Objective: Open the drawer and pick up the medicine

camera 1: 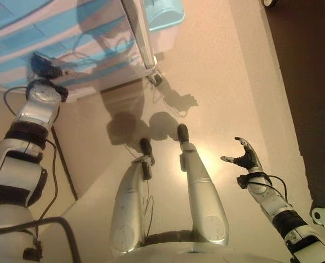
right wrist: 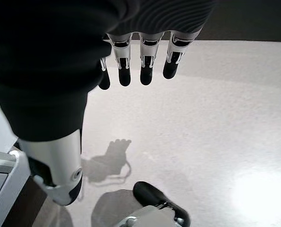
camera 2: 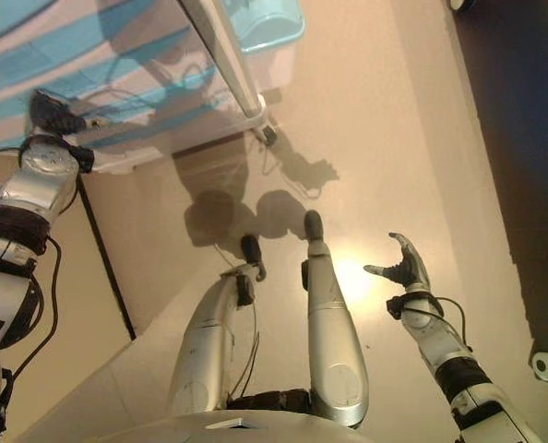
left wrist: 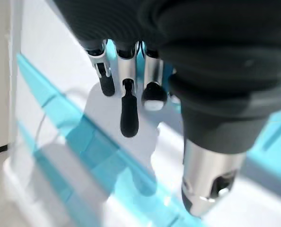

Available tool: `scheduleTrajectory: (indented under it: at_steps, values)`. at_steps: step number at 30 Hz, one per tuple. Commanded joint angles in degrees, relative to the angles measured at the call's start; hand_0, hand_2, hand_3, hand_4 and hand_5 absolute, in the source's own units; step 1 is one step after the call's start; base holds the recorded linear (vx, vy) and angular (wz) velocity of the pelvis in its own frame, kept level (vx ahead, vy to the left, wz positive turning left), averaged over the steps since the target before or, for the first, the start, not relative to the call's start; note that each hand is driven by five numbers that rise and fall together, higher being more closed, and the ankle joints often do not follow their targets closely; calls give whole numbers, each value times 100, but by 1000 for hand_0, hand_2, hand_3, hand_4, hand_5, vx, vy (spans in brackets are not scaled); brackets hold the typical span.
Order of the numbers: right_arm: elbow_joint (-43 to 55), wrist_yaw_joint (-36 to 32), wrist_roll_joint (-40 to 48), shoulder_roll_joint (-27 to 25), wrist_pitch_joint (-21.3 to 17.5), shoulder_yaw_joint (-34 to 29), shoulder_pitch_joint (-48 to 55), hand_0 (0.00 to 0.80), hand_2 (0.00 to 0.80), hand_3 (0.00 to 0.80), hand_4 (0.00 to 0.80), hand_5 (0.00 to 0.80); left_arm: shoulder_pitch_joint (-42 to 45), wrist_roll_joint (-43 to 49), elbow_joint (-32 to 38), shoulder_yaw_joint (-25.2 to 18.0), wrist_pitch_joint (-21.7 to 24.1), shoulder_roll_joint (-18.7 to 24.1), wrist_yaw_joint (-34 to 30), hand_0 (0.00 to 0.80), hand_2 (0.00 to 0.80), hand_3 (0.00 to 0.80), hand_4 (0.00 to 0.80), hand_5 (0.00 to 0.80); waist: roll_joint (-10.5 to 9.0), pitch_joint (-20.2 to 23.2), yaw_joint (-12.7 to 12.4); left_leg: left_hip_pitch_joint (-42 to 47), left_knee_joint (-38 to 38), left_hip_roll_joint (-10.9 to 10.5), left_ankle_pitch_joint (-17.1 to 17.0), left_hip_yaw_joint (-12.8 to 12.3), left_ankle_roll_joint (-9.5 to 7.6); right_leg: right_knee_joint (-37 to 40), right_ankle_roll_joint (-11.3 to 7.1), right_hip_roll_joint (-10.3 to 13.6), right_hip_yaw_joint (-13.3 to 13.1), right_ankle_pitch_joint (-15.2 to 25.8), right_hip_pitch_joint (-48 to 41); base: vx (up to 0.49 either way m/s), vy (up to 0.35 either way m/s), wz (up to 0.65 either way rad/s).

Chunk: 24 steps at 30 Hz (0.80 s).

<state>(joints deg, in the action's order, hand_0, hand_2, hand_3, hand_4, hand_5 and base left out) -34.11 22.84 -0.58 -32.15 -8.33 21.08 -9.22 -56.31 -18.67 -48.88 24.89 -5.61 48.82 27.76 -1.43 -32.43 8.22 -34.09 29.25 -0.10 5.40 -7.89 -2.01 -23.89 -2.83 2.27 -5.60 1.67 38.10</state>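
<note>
A white plastic drawer unit (camera 1: 69,33) with light blue bands stands at the upper left on small castors (camera 1: 154,76). My left hand (camera 1: 44,66) is up against its front. In the left wrist view its fingers (left wrist: 126,94) hang relaxed just off a blue-banded drawer front (left wrist: 98,146), and they hold nothing. No drawer shows as pulled out, and no medicine is in sight. My right hand (camera 1: 245,159) hovers over the bare floor at the lower right, far from the unit. Its fingers (right wrist: 145,61) are straight and empty.
A light blue tub (camera 1: 162,13) sits beside the drawer unit at the top. A dark floor area (camera 1: 310,82) runs down the right side. A dark seam (camera 1: 64,159) crosses the beige floor on the left.
</note>
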Motion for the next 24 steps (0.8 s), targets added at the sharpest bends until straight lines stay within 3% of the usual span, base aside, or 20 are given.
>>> scheduleTrajectory:
  at_steps: [1, 5, 9, 14, 16, 20, 24]
  values:
    - [-12, 69, 36, 137, -152, 140, 80, 0, 0, 0, 0, 0, -469, -313, 76, -612, 764, 496, -314, 0, 0, 0, 0, 0, 38, 264, 35, 578, -87, -277, 594, -76, -267, -286, 93, -187, 152, -694, -592, 7, -88, 7]
    - [-208, -140, -26, 328, -223, 20, 86, 0, 0, 0, 0, 0, 822, -783, 708, -1081, 1092, 38, -1428, 0, 0, 0, 0, 0, 124, 264, -136, 1061, -569, -339, 406, 124, -203, -39, 57, -132, 227, -666, -1018, 4, -81, 18]
    - [-567, -907, 440, 584, -324, -318, 291, 0, 0, 0, 0, 0, 2784, -1059, 1337, -1484, 1708, -809, -2473, 0, 0, 0, 0, 0, 236, 565, -392, 1633, -1235, -396, 151, 398, -87, 499, 13, 0, 407, -607, -1666, 52, -63, 13]
    - [-1278, -1896, 906, 757, -377, -667, 599, 0, 0, 0, 0, 0, 4437, -1218, 1395, -1733, 1885, -1600, -3671, 0, 0, 0, 0, 0, 305, 1057, -659, 2212, -1768, -416, -42, 629, 20, 1080, 21, 102, 662, -557, -2448, 93, -50, 22]
    - [-1703, -2218, 1005, 831, -412, -867, 733, 0, 0, 0, 0, 0, 5023, -891, 1082, -1838, 2039, -1874, -4081, 0, 0, 0, 0, 0, 337, 1310, -783, 2491, -1963, -417, -81, 717, 59, 1292, 57, 117, 791, -562, -2820, 104, -54, 31]
    - [-2277, -2512, 875, 961, -308, -1109, 917, 0, 0, 0, 0, 0, 5566, -1171, 399, -2140, 1906, -2374, -4111, 0, 0, 0, 0, 0, 344, 1714, -938, 2864, -2174, -433, -109, 877, 92, 1538, 106, 144, 961, -576, -3281, 69, -33, 36]
    - [-2590, -2595, 660, 1172, -139, -1269, 1106, 0, 0, 0, 0, 0, 5924, -848, -328, -2298, 2020, -2780, -4148, 0, 0, 0, 0, 0, 310, 2108, -1011, 3145, -2493, -397, -211, 942, 135, 1816, 100, 93, 1042, -504, -3568, 25, -17, 32]
